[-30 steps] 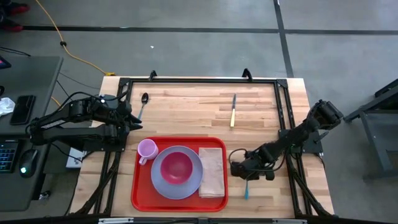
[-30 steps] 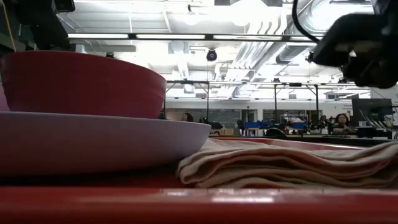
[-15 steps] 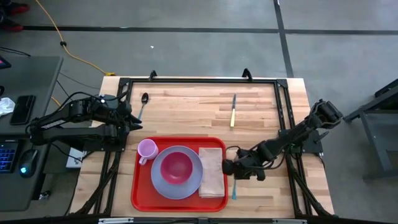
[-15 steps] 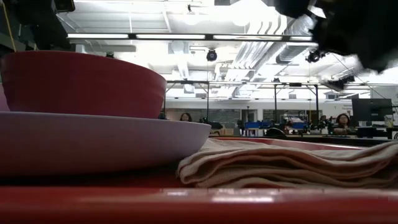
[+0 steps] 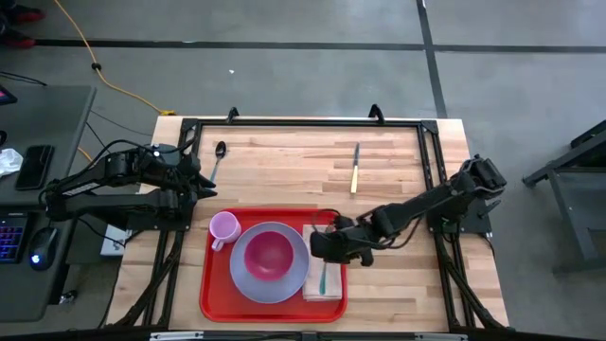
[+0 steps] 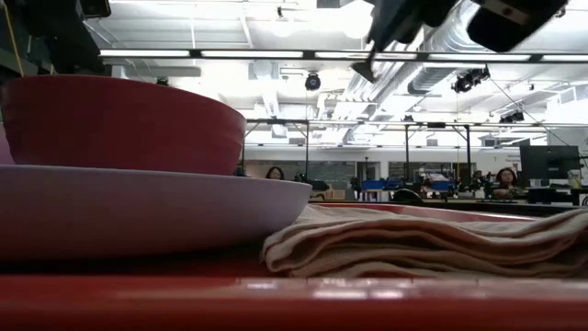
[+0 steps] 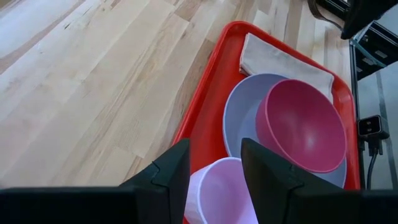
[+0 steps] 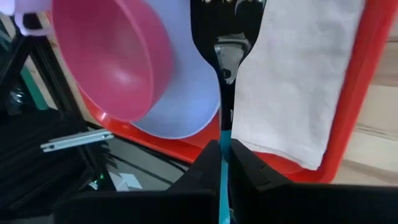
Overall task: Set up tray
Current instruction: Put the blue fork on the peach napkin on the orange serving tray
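Note:
The red tray (image 5: 213,289) lies at the table's near middle. It holds a pink cup (image 5: 223,227), a lavender plate (image 5: 284,282) with a pink bowl (image 5: 269,254) on it, and a folded beige napkin (image 5: 327,242). My right gripper (image 5: 327,248) hovers over the napkin, shut on a fork (image 8: 224,59) with a teal handle. My left gripper (image 5: 202,185) waits open at the table's left edge, beyond the tray's far left corner, with nothing between its fingers (image 7: 171,174). My right gripper pinches the fork's teal handle (image 8: 222,155) between its two fingers. The fingers slant down from the table's right side. The fork's shiny head sticks out past the fingertips, over the seam between plate and napkin. The fork is lifted clear of the tray.
A yellow-handled knife (image 5: 355,168) lies on the bare wood at the far middle. A spoon (image 5: 218,156) lies at the far left, close to my left gripper. A black frame (image 5: 303,123) runs around the table's edges. People show in the room behind.
My right gripper has carried the fork up and toward the table's left edge, from the bare wood right of the tray to above the napkin. It has rolled somewhat on the way and stayed shut on the fork.

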You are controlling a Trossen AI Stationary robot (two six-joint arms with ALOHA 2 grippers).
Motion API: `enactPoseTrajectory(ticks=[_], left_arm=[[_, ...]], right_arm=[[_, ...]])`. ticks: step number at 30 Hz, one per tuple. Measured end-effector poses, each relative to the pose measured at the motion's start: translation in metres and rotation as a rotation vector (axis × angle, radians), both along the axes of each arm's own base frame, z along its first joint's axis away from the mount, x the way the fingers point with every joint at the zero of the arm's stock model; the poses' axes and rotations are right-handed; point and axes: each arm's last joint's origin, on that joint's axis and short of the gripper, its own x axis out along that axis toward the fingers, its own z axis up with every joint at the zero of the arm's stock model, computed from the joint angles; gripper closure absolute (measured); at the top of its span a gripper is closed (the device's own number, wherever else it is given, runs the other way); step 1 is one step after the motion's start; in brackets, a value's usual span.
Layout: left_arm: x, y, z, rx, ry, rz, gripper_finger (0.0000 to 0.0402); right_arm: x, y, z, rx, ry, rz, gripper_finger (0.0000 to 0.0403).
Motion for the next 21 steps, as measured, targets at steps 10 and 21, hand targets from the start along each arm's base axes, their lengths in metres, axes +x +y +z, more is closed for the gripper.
enactPoseTrajectory(ticks=[10,21], left_arm=[[0.000,0.000,0.000,0.003,0.001,0.004,0.0227],[0.000,0.000,0.000,0.002,0.000,0.003,0.0227]], right_arm=[[0.033,0.003,0.009,0.071,0.134,0.025,0.0403],[0.063,0.007,-0.026,0.164,0.322,0.091,0.0403]])
